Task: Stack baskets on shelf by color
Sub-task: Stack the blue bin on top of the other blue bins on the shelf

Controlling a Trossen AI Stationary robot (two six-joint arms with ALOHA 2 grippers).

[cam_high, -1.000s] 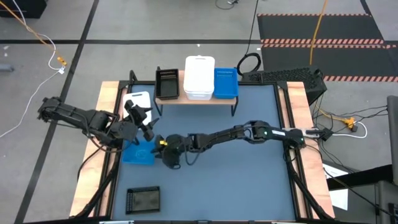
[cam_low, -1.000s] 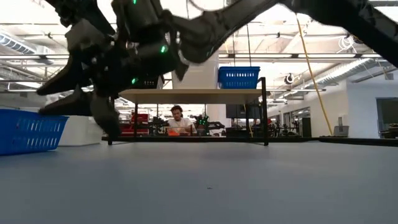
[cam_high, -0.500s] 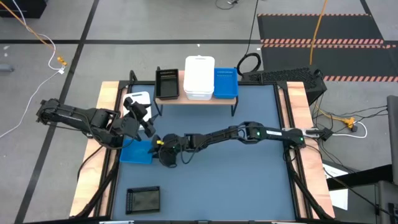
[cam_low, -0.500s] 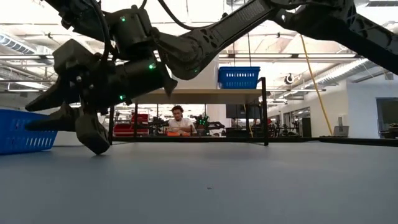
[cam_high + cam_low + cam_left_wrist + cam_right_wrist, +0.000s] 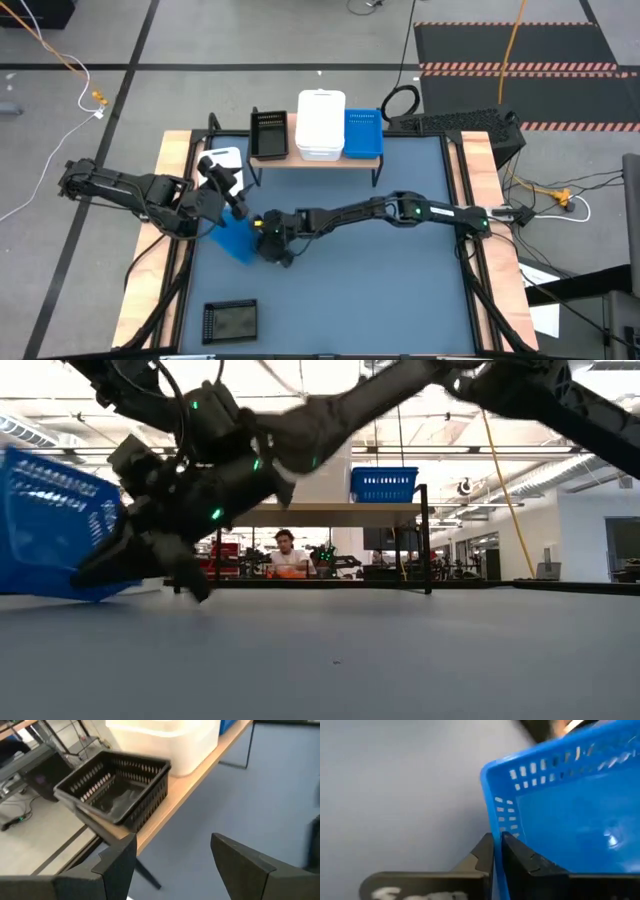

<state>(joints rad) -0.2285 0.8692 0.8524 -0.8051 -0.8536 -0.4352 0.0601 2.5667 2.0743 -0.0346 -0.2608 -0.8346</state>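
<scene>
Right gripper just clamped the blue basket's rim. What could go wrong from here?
1. The right gripper pinches only one thin wall of the blue basket, which already hangs tilted in the low view; it may swing or slip out.
2. The open left gripper sits right beside the basket, so lifting could knock it.
3. The shelf already carries a black basket, a white stack and another blue basket; a tilted basket may catch when stacked.

Shelf (image 5: 312, 160) carries 1 black basket (image 5: 268, 134), white baskets (image 5: 320, 124), 1 blue basket (image 5: 363, 132); table mat (image 5: 380, 290) carries another black basket (image 5: 230, 321).
</scene>
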